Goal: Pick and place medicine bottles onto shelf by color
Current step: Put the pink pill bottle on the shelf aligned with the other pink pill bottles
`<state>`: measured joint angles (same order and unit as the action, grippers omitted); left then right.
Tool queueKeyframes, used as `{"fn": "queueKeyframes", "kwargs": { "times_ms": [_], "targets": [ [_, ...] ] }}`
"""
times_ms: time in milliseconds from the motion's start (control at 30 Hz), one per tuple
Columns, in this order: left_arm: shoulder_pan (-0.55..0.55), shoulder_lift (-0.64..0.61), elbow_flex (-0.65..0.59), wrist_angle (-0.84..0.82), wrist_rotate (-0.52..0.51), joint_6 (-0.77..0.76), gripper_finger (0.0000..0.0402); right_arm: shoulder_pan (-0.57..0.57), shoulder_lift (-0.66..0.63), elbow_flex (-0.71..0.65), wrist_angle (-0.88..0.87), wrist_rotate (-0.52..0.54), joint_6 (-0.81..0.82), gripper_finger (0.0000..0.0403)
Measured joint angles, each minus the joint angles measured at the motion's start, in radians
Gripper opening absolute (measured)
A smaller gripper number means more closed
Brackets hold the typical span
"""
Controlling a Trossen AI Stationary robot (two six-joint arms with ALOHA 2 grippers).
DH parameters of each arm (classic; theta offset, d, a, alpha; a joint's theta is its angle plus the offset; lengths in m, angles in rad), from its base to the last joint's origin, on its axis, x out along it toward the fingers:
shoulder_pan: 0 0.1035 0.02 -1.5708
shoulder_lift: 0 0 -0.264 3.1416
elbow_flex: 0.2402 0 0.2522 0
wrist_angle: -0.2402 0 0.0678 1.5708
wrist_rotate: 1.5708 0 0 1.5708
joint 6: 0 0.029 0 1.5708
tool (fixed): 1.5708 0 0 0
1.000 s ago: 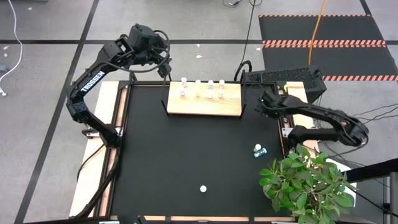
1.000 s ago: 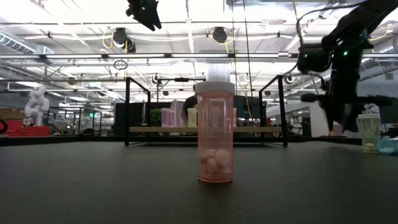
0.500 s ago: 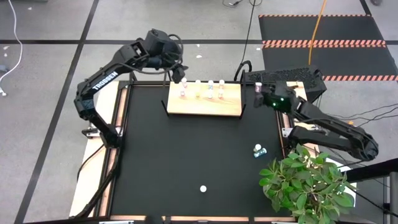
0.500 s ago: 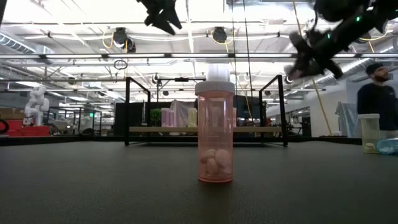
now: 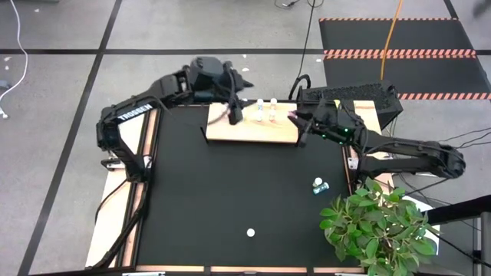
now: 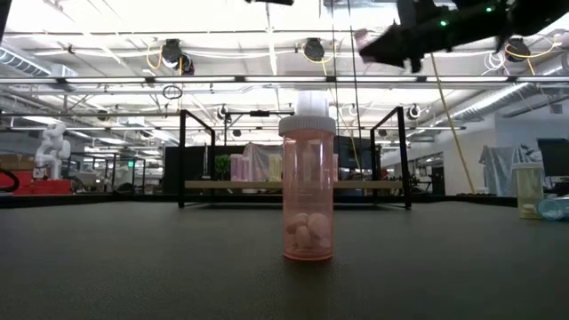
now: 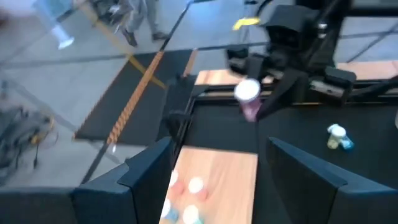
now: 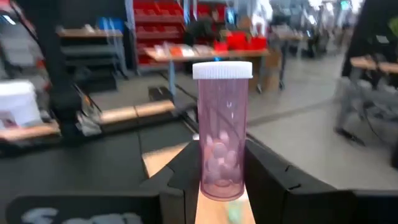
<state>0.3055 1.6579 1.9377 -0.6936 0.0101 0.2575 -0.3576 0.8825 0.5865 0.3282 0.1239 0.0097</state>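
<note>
Fingers of right gripper (image 8: 221, 177) clamp pink bottle (image 8: 222, 130) above shelf (image 5: 265, 130); left gripper (image 5: 235, 115) fingers apart.

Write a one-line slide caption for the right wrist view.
Right gripper holds a pink medicine bottle upright between its fingers above the light-wood shelf.

Left claw (image 5: 235, 115) spread, right claw (image 5: 295, 116) clamped.

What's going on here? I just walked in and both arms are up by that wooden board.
The right gripper holds a pink bottle upright, at the shelf's right end. The left gripper hangs open over the shelf's left part, holding nothing. Several bottles already stand there; three remain on the table.
</note>
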Motion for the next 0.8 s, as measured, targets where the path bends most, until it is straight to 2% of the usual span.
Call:
{"fn": "queueKeyframes", "kwargs": {
  "times_ms": [133,300,533,800],
  "targets": [
    [-0.054,0.020,-0.002,0.018,0.000,0.060,0.0257,0.043,0.101,0.000,0.209,-0.051,-0.015,0.0096],
    [-0.108,0.030,-0.001,0.073,0.000,0.015,0.0257,0.101,0.193,0.000,0.355,-0.077,-0.031,0.0096],
    [-0.155,0.092,-0.001,0.172,0.000,-0.031,0.0257,0.141,0.236,0.000,0.391,-0.077,-0.080,0.0096],
    [-0.164,0.150,-0.001,0.172,0.000,-0.060,0.0257,0.144,0.232,0.001,0.409,-0.076,-0.109,0.0096]
  ]
}}
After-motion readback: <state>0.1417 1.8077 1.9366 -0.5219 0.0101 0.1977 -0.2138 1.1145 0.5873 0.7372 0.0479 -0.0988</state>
